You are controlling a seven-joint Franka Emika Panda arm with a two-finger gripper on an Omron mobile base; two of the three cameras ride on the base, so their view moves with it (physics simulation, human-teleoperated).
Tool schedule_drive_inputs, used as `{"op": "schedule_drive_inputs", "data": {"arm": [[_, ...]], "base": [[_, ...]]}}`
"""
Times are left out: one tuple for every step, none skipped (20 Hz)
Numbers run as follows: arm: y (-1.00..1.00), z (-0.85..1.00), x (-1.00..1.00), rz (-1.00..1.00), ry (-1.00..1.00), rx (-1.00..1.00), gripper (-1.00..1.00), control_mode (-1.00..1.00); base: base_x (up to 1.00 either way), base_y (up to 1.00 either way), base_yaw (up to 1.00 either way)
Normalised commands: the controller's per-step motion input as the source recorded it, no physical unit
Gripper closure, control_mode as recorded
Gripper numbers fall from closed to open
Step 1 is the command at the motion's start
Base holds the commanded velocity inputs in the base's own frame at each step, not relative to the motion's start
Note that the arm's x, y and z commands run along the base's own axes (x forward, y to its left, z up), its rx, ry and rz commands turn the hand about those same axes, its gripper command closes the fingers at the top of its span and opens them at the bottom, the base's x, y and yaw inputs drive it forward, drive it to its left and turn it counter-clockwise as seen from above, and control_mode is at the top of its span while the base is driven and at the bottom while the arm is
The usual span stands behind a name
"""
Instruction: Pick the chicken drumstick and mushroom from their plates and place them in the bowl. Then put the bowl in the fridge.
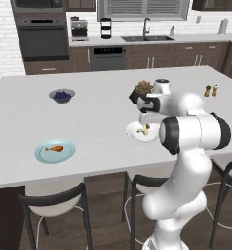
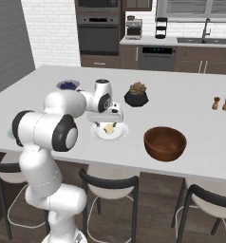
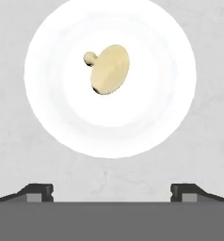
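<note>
Pale grey stone-look bench [image 1: 103, 105]: kitchen island, stools tucked beneath its near edge.

Round flat white plate [image 3: 52, 94]: set near the bench's front edge; on it lies a small pale cream-yellow mushroom [image 3: 109, 69], cap broad, short stem knob to one side, slightly off the plate's centre.

Two-finger pincer [image 3: 111, 190]: held above the white plate, jaws spread wide, nothing between them; both dark tips are seen apart from plate and mushroom.

Round flat light blue plate [image 1: 42, 155]: well apart from the white plate, toward the other end of the bench; a small orange-brown chicken drumstick [image 1: 54, 148] lies on it.

Deep glossy reddish-brown wooden bowl [image 2: 165, 143]: upright on the bench, near the white plate, nothing seen inside.

Small grey bowl of dark blue berries [image 1: 62, 95]: farther back on the bench.

Black pot with a plant [image 2: 136, 96]: behind the white plate.

No brand, label or writing can be read on anything.
</note>
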Motion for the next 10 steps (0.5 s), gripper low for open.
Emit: {"op": "schedule_drive_inputs", "data": {"arm": [[0.0,-0.42,0.45,0.0,0.0,0.0,-1.0,-1.0],[0.0,-0.36,0.52,0.0,0.0,0.0,-1.0,-1.0],[0.0,-0.33,0.56,0.0,0.0,0.0,-1.0,-1.0],[0.0,-0.29,0.54,0.0,0.0,0.0,-1.0,-1.0],[0.0,-0.27,0.51,0.0,0.0,0.0,-1.0,-1.0],[0.0,-0.26,0.5,0.0,0.0,0.0,-1.0,-1.0],[0.0,-0.21,0.48,0.0,0.0,0.0,-1.0,-1.0],[0.0,-0.19,0.4,0.0,0.0,0.0,-1.0,-1.0],[0.0,-0.21,0.37,0.0,0.0,0.0,-1.0,-1.0],[0.0,-0.26,0.36,0.0,0.0,0.0,-1.0,-1.0]], "base": [[0.0,0.0,0.0],[0.0,0.0,0.0],[0.0,0.0,0.0],[0.0,0.0,0.0],[0.0,0.0,0.0],[0.0,0.0,0.0],[0.0,0.0,0.0],[0.0,0.0,0.0],[0.0,0.0,0.0],[0.0,0.0,0.0]]}}
